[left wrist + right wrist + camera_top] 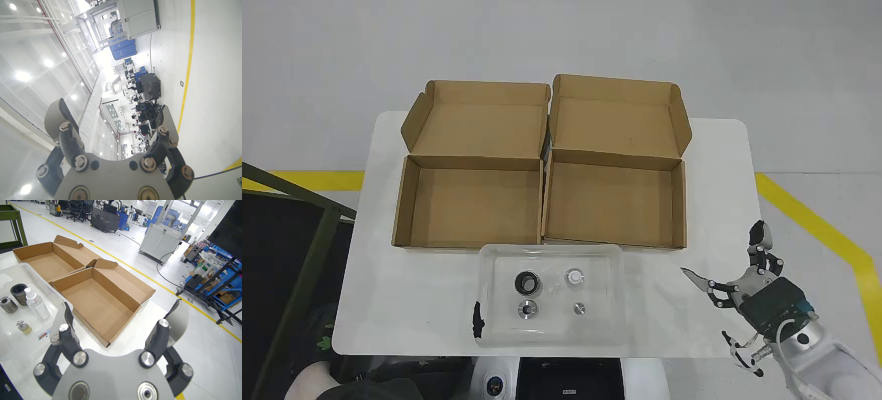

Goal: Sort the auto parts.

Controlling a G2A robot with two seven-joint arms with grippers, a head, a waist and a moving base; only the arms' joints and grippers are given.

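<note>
Left gripper (113,105): jaws apart, facing the hall. Left carton (470,205) stands open. The clear tray (552,247) in front holds a black bearing (528,281), steel cylinder (530,309), spray bottle (574,275) and capped piece (580,308). Right carton (614,203) stands open. Right gripper (122,305): jaws apart, holding nothing, at the table's (712,150) right edge. Risk: the parts stand close, so a wide pincer may topple the bottle.
</note>
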